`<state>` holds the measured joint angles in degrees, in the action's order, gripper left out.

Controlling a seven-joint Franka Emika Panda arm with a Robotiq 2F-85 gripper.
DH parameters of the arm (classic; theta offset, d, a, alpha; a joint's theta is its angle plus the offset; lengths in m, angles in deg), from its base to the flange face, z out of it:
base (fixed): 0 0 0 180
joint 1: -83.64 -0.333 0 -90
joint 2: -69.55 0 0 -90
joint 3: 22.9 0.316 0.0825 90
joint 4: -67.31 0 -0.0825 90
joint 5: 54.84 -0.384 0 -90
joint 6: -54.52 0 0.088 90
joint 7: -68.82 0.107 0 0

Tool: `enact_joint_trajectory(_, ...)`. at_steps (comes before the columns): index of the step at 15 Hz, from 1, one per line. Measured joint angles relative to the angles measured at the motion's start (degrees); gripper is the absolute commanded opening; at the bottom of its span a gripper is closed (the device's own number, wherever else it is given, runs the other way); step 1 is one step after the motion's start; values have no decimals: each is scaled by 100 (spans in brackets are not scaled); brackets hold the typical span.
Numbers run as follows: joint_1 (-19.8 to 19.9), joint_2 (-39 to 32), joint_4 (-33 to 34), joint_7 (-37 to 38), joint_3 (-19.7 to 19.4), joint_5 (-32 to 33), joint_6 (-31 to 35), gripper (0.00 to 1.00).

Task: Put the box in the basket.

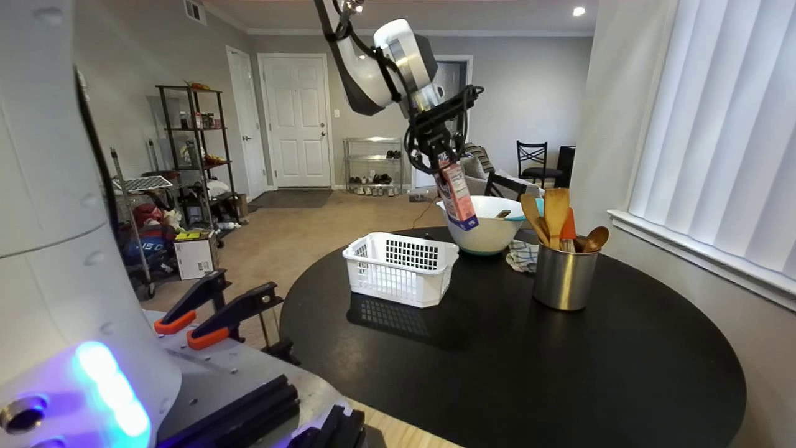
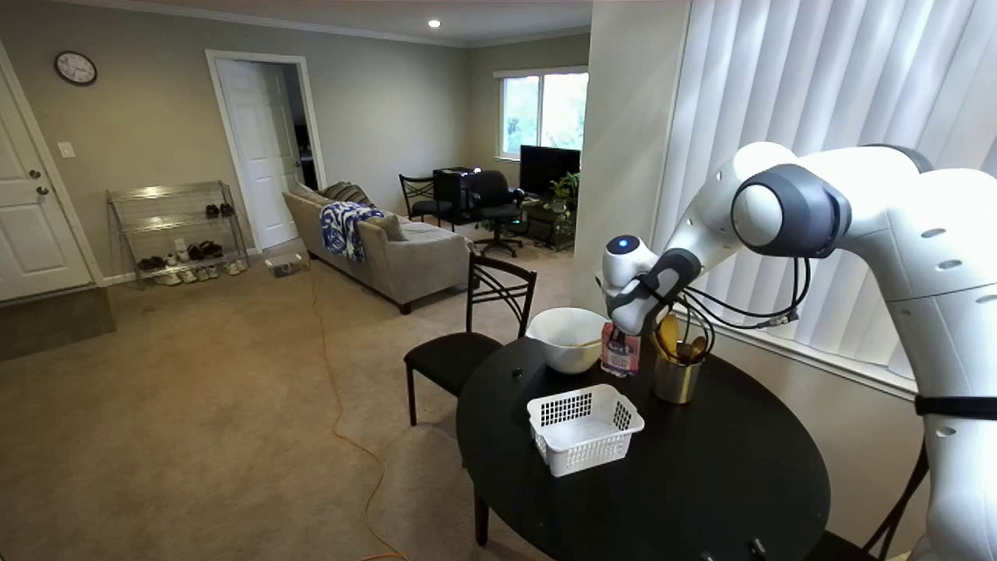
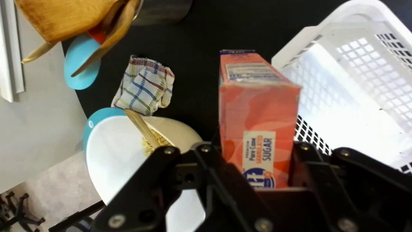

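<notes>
We find the hand (image 3: 255,151) clasping the tilted box (image 1: 458,196), at the far right of the basket (image 1: 398,281); too low a pass could knock the basket askew.

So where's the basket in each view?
In an exterior view: basket at centre, just below mid-height.
In an exterior view: basket right of centre, lower half.
In wrist view: basket at right, cut off by the edge.
Shared landmark: bowl, in all three.

Table (image 1: 528,373): basket (image 1: 429,285), bowl (image 1: 491,236), cup (image 1: 563,280) (cloth (image 3: 145,87), too)
</notes>
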<state>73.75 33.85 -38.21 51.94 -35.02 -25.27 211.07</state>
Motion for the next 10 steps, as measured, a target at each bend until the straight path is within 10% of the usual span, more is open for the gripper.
enact_joint_trajectory(10,280,365,389,746,886,-1294,-2675,11)
